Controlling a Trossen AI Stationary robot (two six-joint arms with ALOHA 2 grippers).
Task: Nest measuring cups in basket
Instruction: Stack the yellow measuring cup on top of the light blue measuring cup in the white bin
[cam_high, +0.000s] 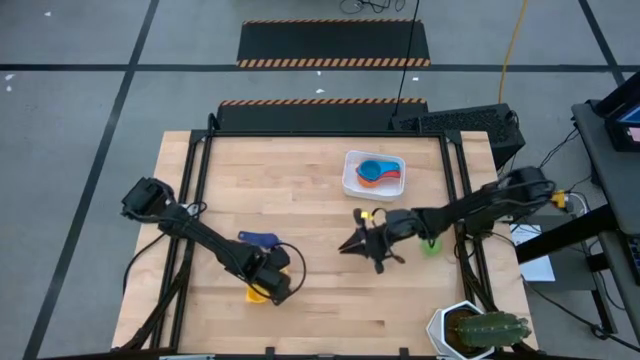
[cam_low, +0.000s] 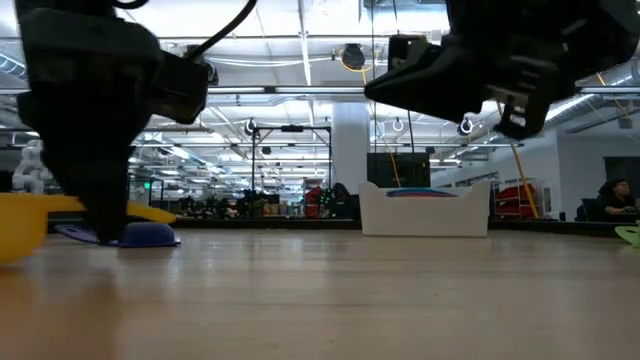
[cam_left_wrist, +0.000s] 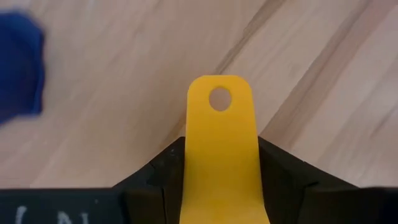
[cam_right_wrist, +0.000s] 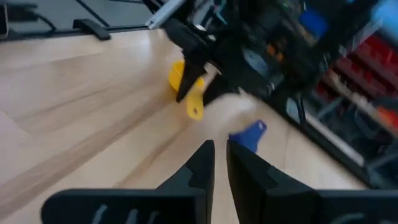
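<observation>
My left gripper (cam_high: 268, 284) is shut on the yellow measuring cup (cam_high: 257, 293) near the table's near edge. A navy cup (cam_high: 258, 240) lies on the wood just beyond it, and shows behind the left fingers in the low view (cam_low: 135, 235). My right gripper (cam_high: 352, 243) hovers empty and shut over the table's middle, well above the wood in the low view (cam_low: 440, 80). A green cup (cam_high: 430, 245) lies under the right arm. The white basket (cam_high: 350, 178) at the far side holds light blue (cam_high: 374, 168), orange and red cups. My left gripper pinches the yellow cup's flat handle (cam_left_wrist: 221, 155) between its two fingers (cam_left_wrist: 158, 177), one on each long edge. The handle's free end with the hole (cam_left_wrist: 219, 98) sticks out past the fingertips. The bowl (cam_low: 20, 228) sits beside the fingers; I cannot tell whether it is off the wood.
A white pot with a cactus (cam_high: 478, 330) stands at the table's near right corner. Black rails (cam_high: 200, 170) run along the table's sides. Bare wood (cam_high: 310, 200) lies between the two grippers and the basket.
</observation>
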